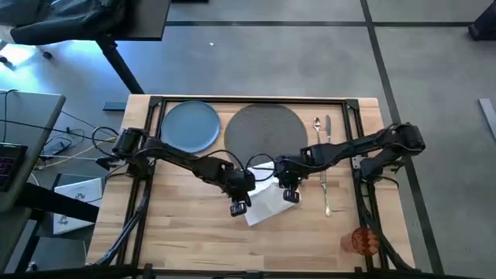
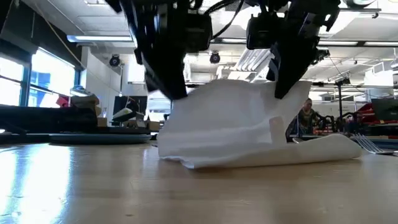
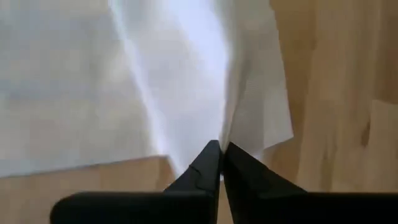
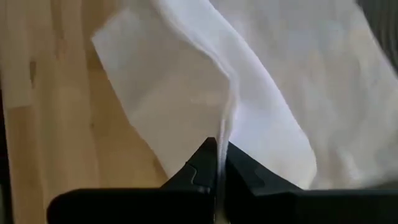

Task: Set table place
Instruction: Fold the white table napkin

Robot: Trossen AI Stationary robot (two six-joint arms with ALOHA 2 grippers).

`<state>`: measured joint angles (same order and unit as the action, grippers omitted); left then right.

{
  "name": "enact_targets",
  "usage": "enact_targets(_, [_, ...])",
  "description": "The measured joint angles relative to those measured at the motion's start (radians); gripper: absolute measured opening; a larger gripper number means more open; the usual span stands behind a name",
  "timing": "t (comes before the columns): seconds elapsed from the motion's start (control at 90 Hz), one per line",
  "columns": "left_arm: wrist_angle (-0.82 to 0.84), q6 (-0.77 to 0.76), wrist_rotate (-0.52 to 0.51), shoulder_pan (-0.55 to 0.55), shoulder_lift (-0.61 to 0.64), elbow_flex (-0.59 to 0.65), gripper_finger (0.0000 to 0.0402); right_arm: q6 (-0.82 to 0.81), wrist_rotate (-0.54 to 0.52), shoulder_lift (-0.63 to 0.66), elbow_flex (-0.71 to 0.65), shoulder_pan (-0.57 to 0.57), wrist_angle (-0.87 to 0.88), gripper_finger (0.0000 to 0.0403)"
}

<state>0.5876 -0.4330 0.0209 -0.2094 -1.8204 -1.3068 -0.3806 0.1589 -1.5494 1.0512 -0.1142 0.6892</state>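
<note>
The white napkin (image 1: pixel 267 204) lies near the middle of the pale wood table (image 1: pixel 186 232), partly pulled up into a tent (image 2: pixel 230 121). My left gripper (image 1: pixel 239 208) is shut on the napkin's left part. My right gripper (image 1: pixel 291 195) is shut on its right part. The round grey mat (image 1: pixel 263 132) and the blue plate (image 1: pixel 190 126) lie flat at the far side. Spoon (image 1: pixel 317 128) and knife (image 1: pixel 328 128) lie right of the mat. The fork (image 1: pixel 326 190) lies nearer, and the orange cup (image 1: pixel 364 242) stands at the near right. My left gripper pinches a raised ridge of the napkin (image 3: pixel 219 132) between its two fingertips, coming from above and pointing down. The cloth runs up to the fingers while the napkin's lower edge (image 2: pixel 199 163) rests on the table. My right gripper pinches a raised fold of the napkin (image 4: pixel 226 127) between its fingertips, also from above; thin layered edges show at the fold. That side is lifted, and a flat part (image 2: pixel 336 148) trails on the table.
Black frame rails (image 1: pixel 147 155) run along the table's left, far and right sides. A grey desk (image 1: pixel 23 139) with cables stands off the left edge. Bare wood (image 1: pixel 194 240) lies along the near side, left of the cup.
</note>
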Motion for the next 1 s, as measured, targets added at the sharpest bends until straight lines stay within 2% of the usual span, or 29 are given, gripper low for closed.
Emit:
enact_targets(0.111, [0.143,0.027,-0.127,-0.002,0.045,-0.066,0.0000,-0.030,0.003,0.032,0.080,0.003,0.182,0.0000])
enact_targets(0.2, [0.174,0.053,-0.166,0.001,0.082,-0.111,0.0000,0.007,0.012,0.050,0.149,-0.003,0.264,0.0000])
enact_targets(0.289, [0.173,0.089,-0.154,0.000,0.107,-0.157,0.0000,0.027,0.050,0.053,0.226,-0.006,0.295,0.0000])
enact_targets(0.456, [0.170,0.094,-0.037,-0.036,0.125,-0.238,0.0000,-0.011,0.248,0.053,0.353,-0.006,0.389,0.0000])
enact_targets(0.522, [0.168,0.072,-0.030,-0.057,0.127,-0.266,0.0000,-0.028,0.288,0.054,0.398,-0.007,0.395,0.0000])
enact_targets(0.567, [0.169,0.046,-0.042,-0.068,0.129,-0.272,0.0000,-0.025,0.265,0.054,0.416,-0.007,0.394,0.0000])
enact_targets(0.711, [0.246,-0.016,-0.144,-0.075,0.113,-0.271,0.0000,0.055,0.078,0.025,0.415,0.021,0.384,0.0000])
enact_targets(0.878, [0.329,0.000,-0.214,-0.050,0.053,-0.270,0.0000,0.136,-0.008,-0.056,0.331,0.082,0.364,0.0000])
enact_targets(1.0, [0.343,0.045,-0.235,-0.023,-0.013,-0.270,0.0000,0.195,-0.055,-0.114,0.258,0.117,0.284,0.0000])
